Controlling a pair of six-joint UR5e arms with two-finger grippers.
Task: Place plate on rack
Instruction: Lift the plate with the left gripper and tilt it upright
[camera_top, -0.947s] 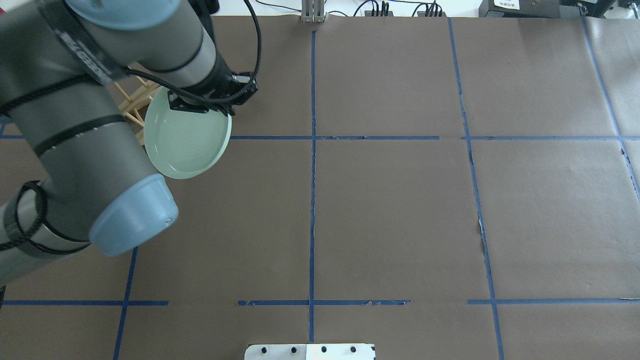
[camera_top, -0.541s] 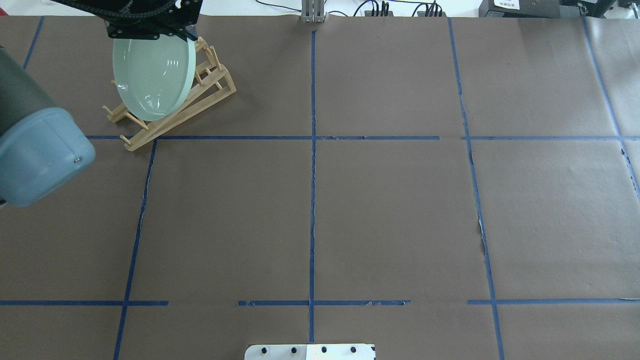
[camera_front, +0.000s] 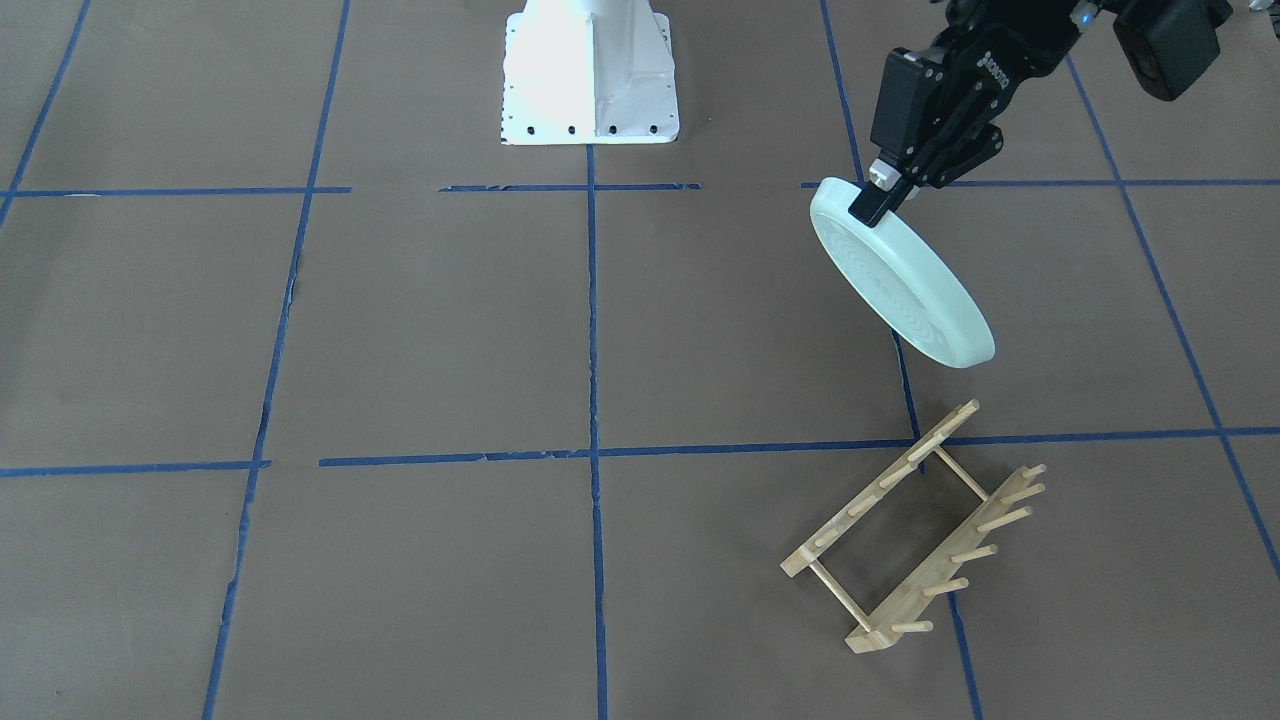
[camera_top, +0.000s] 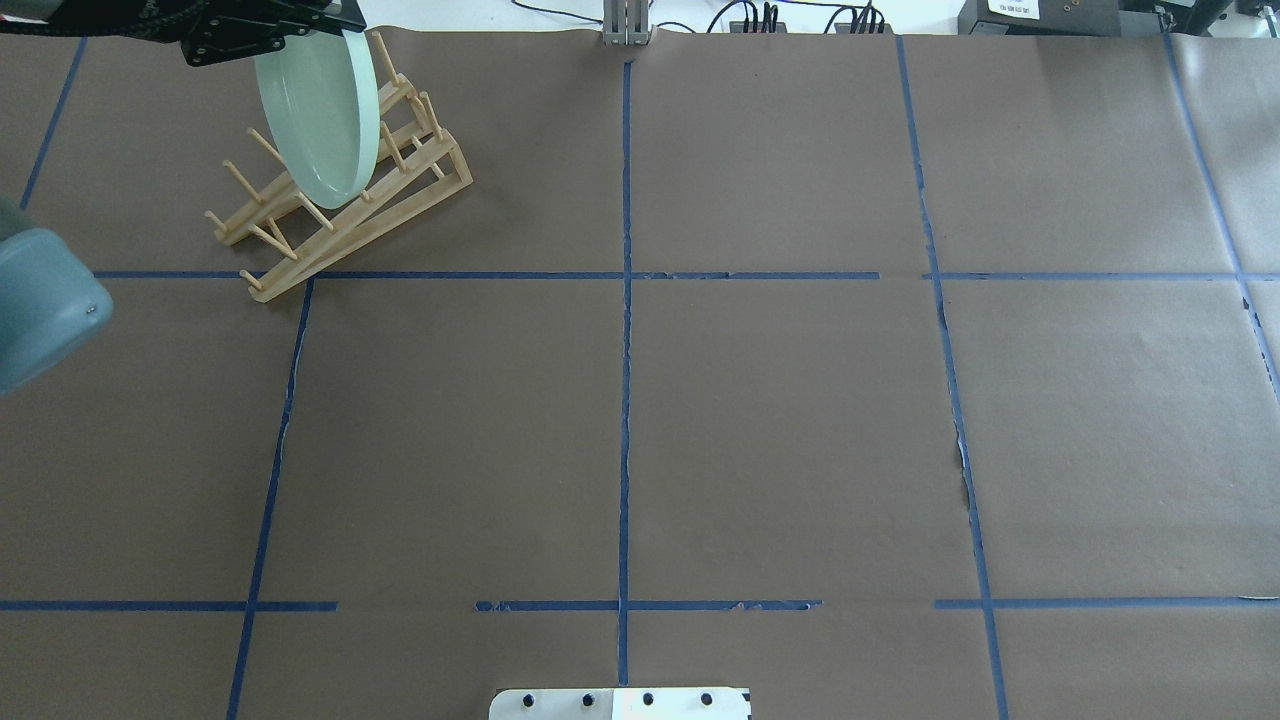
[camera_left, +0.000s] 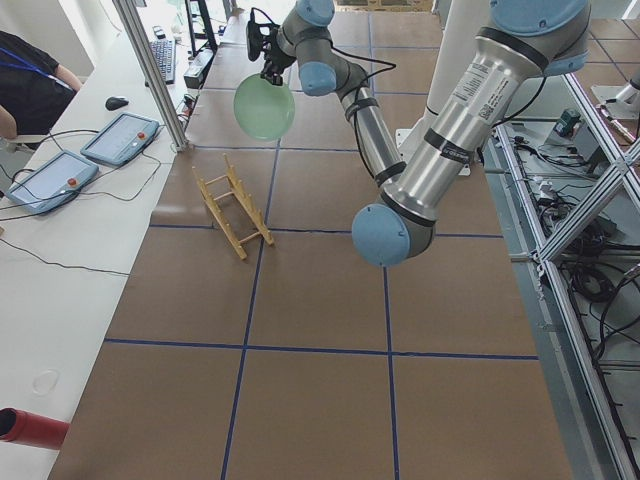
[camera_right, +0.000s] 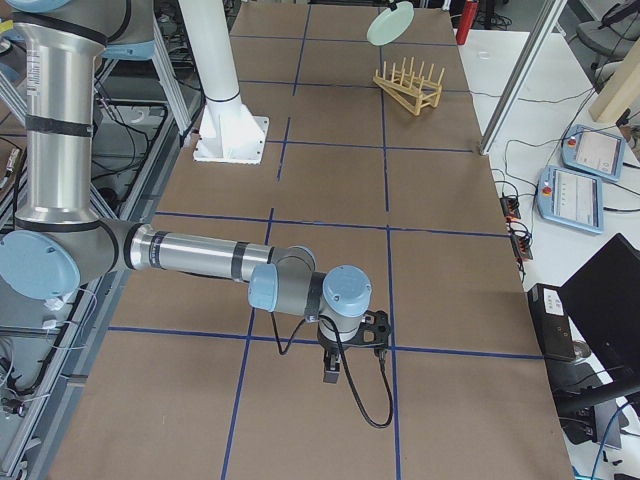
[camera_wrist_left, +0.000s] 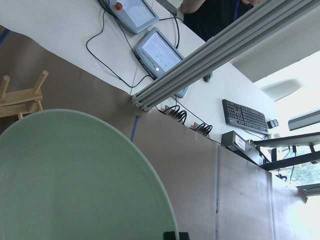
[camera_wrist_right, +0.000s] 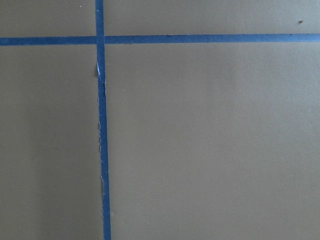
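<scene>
Mint-green, round and glossy, the plate (camera_front: 905, 275) hangs in the air on edge, tilted, its upper rim pinched by the left claw (camera_front: 872, 200). Below and apart from it, the small light wooden rack (camera_front: 910, 530) of two pegged rails stands on the brown-paper counter (camera_front: 400, 330), which is crossed by blue tape lines (camera_front: 592, 330). The right claw (camera_right: 335, 365) hangs low over the counter, well apart; I cannot tell whether it is spread or pressed together.

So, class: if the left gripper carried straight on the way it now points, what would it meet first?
Beyond the plate it grips, the left gripper points down at a slant past the rack; the plate's lower rim would probably reach the bare counter first, though depth is unclear.
</scene>
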